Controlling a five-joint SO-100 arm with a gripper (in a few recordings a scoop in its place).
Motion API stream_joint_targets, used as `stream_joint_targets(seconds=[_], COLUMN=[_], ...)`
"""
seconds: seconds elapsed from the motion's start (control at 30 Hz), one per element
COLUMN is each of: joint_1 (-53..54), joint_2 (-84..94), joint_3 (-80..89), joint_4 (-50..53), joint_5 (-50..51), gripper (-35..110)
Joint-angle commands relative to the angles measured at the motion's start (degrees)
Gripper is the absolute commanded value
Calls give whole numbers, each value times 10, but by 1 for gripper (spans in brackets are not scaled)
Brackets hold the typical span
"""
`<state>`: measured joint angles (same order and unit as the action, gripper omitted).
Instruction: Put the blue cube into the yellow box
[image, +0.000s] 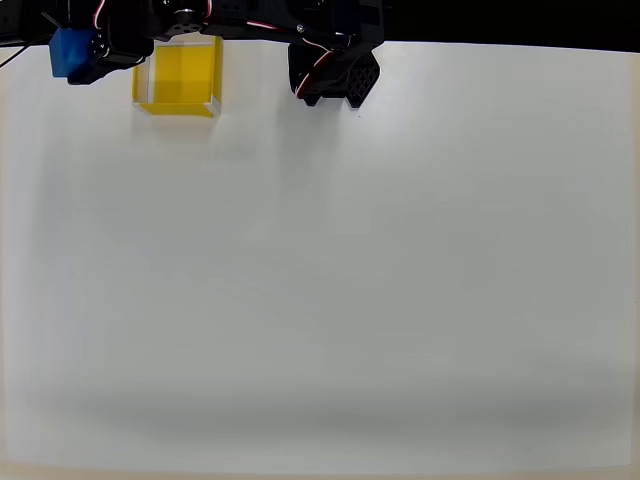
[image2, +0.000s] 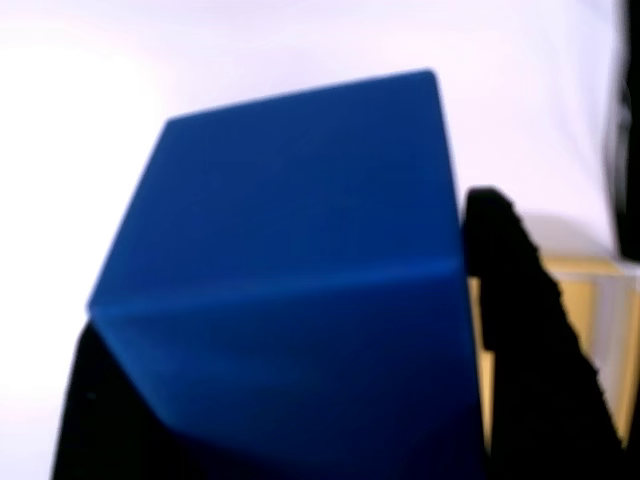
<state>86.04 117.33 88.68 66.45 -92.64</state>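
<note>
The blue cube (image: 70, 52) hangs at the far left top of the overhead view, held between the black fingers of my gripper (image: 82, 55), which is shut on it. Just to its right sits the yellow box (image: 180, 78), open-topped with a thin white rim, and the cube is beside it, not over it. In the wrist view the blue cube (image2: 290, 270) looms large, clamped between two black fingers (image2: 520, 330), and a corner of the yellow box (image2: 600, 300) peeks in at the right edge.
The arm's black base and motors (image: 335, 70) stand at the top middle of the white table (image: 330, 280). The table's far edge runs along the top, right behind the box.
</note>
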Motion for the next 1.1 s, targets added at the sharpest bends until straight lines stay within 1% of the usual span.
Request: stream_joint_targets(seconds=[0.0, 0.13, 0.23, 0.7, 1.07], joint_1=[56, 72, 76, 74, 73], joint_2=[57, 55, 56, 31, 13], joint_3=[22, 69, 112, 300, 410], joint_4=[2, 27, 26, -113, -173], joint_5=[-4, 4, 10, 24, 26], gripper=[12, 12, 12, 12, 12])
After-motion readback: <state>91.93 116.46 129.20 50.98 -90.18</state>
